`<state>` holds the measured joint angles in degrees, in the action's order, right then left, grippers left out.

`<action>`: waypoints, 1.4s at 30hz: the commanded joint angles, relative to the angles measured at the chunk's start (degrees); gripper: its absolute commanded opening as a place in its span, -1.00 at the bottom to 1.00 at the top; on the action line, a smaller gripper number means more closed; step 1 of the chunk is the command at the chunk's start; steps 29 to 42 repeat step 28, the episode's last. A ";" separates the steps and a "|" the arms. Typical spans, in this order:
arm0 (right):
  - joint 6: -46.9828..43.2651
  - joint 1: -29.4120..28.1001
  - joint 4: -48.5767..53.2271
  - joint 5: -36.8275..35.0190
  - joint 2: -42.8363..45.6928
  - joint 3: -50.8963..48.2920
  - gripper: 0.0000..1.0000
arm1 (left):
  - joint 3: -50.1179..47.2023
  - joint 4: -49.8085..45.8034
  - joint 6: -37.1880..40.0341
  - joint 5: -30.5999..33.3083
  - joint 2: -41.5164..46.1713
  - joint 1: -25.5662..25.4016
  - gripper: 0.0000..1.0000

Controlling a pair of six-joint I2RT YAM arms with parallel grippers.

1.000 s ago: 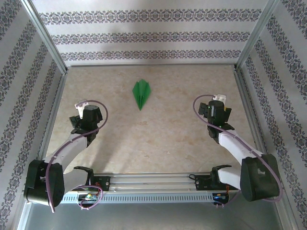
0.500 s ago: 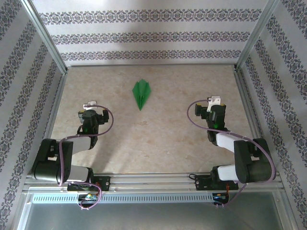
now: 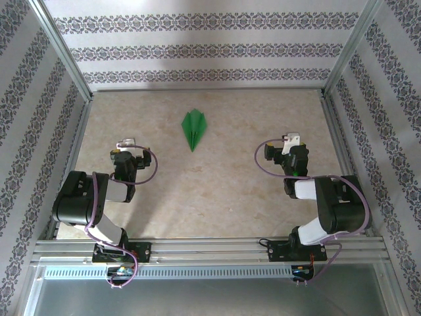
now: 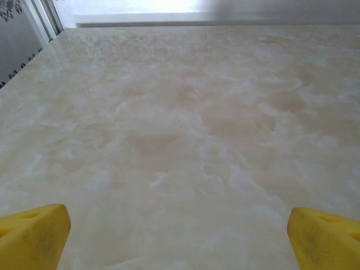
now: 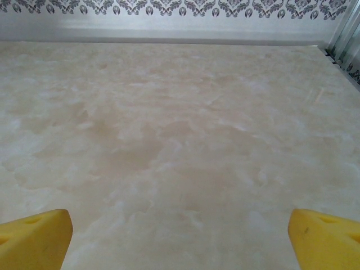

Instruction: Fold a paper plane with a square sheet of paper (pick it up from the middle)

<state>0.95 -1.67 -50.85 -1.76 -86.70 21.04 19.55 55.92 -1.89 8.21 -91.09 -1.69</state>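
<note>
Left end effector (image 3: 125, 146): spread wide, empty, low over the table (image 3: 217, 191), left of the paper plane (image 3: 193, 128) and nearer the bases. Right end effector (image 3: 287, 146): likewise spread and empty, right of the paper plane, somewhat farther off. Paper plane flat on the table, well apart from both, long axis running far to near, nose toward the arms. Both arms folded back, elbows sticking out to the outer sides of the bases. Folding apparently finished; for any pick, left closer.
</note>
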 commanded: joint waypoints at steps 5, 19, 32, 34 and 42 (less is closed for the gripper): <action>0.79 0.88 -1.62 0.80 -0.34 0.94 0.96 | 0.62 2.43 0.32 -0.72 -0.06 0.73 0.99; 0.64 0.88 -1.62 0.79 -0.32 0.94 0.96 | 2.16 -0.46 1.19 -3.06 -0.19 0.80 0.99; 0.69 0.88 -1.62 0.79 -0.38 1.00 0.96 | 2.25 -0.73 1.01 -3.27 -0.19 0.82 0.99; 0.69 0.88 -1.62 0.79 -0.38 1.00 0.96 | 2.25 -0.73 1.01 -3.27 -0.19 0.82 0.99; 0.69 0.88 -1.62 0.79 -0.38 1.00 0.96 | 2.25 -0.73 1.01 -3.27 -0.19 0.82 0.99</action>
